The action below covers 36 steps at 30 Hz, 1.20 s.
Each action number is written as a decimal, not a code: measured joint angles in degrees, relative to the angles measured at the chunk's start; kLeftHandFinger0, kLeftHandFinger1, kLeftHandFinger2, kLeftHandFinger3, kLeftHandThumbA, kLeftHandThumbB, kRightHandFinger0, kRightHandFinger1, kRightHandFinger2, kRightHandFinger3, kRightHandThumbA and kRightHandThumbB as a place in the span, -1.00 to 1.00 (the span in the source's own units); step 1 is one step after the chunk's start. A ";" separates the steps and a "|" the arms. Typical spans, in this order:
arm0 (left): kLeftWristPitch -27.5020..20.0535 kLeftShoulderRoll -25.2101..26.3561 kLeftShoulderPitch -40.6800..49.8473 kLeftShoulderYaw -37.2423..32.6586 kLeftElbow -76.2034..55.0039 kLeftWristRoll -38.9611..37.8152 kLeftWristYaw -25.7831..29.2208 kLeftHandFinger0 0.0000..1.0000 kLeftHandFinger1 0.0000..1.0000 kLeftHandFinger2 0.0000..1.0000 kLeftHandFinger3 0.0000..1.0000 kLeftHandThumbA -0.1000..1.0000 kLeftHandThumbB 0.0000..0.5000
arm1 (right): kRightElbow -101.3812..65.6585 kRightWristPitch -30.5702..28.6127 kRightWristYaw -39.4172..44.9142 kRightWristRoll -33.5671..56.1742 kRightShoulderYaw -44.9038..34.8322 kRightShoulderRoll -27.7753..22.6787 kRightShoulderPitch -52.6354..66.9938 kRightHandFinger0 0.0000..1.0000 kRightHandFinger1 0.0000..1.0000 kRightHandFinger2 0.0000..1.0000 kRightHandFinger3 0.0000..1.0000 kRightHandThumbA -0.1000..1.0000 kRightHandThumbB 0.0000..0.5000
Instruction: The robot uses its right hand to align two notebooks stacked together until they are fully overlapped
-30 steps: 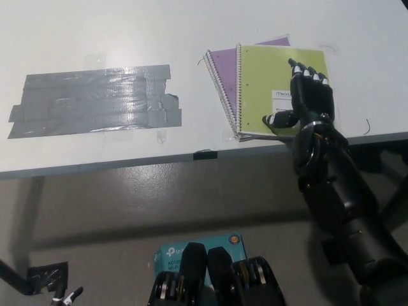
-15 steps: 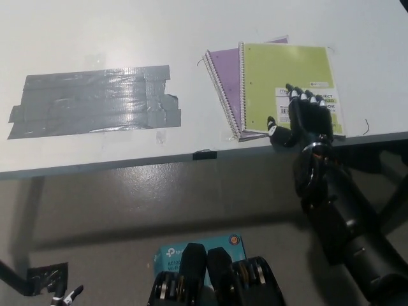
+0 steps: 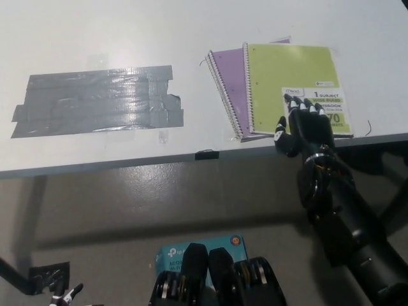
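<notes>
Head view, left to right. A patch of grey tape [image 3: 99, 102] lies on the white table [image 3: 95, 38], well apart from the work. Right of centre, near the front edge, the purple notebook [image 3: 228, 80] lies skewed under the green notebook [image 3: 290, 86], showing as a wedge along the green one's spiral side and a sliver at its far edge; the pair is not yet squared up. Both look light, thin and flat, with smooth covers likely to slide over each other, so flat pressure on the top cover or a push against an edge should suit better than a pinch. The right hand [image 3: 305, 124] is moving, fingers extended, over the green notebook's near right corner, grasping nothing. Most of the purple notebook is hidden, the label print is partly covered, and the left hand is mostly out of view.
</notes>
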 measured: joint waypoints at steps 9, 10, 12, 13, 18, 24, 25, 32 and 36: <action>-0.10 -0.02 0.03 0.00 0.19 -0.05 -0.02 0.21 0.24 0.23 1.00 1.00 1.00 | -0.56 -0.44 0.13 -0.74 4.68 -2.34 1.14 1.00 1.00 1.00 1.00 1.00 0.54; -0.12 -0.01 0.03 0.01 0.22 -0.06 -0.02 0.23 0.24 0.23 1.00 1.00 1.00 | -0.76 -0.50 0.15 -0.93 5.33 -2.52 1.32 1.00 1.00 1.00 1.00 1.00 0.54; -0.13 -0.02 0.05 0.01 0.24 -0.07 -0.03 0.26 0.30 0.29 1.00 1.00 1.00 | -1.17 -0.59 0.15 -1.31 6.56 -2.84 1.57 1.00 1.00 1.00 1.00 1.00 0.64; -0.13 -0.02 0.05 0.01 0.24 -0.08 -0.02 0.27 0.30 0.30 1.00 1.00 1.00 | -1.20 -0.68 0.15 -1.51 7.37 -2.99 1.58 1.00 1.00 1.00 1.00 1.00 0.65; -0.13 -0.02 0.07 0.01 0.24 -0.20 -0.02 0.21 0.30 0.30 1.00 1.00 1.00 | -2.28 -0.93 0.53 -2.17 10.50 -3.72 1.72 1.00 1.00 1.00 1.00 1.00 0.73; -0.11 -0.02 0.32 0.02 0.24 -0.33 -0.03 0.19 0.29 0.27 1.00 1.00 1.00 | -2.32 -1.14 1.13 -3.31 13.43 -5.33 1.36 1.00 1.00 1.00 1.00 1.00 0.70; -0.11 -0.02 0.34 0.02 0.24 -0.35 -0.03 0.19 0.29 0.27 1.00 1.00 1.00 | -2.32 -1.22 1.46 -3.47 14.01 -5.81 1.14 1.00 1.00 1.00 1.00 1.00 0.70; -0.10 -0.02 0.37 0.01 0.23 -0.40 -0.02 0.08 0.19 0.20 1.00 1.00 1.00 | -2.29 -2.05 3.82 -3.67 15.27 -7.37 -0.07 1.00 1.00 1.00 1.00 1.00 0.69; -0.06 0.01 0.62 0.01 0.17 -0.40 -0.03 0.08 0.23 0.21 1.00 1.00 1.00 | -2.29 -2.52 4.97 -3.68 15.44 -7.55 -0.75 1.00 1.00 1.00 1.00 1.00 0.71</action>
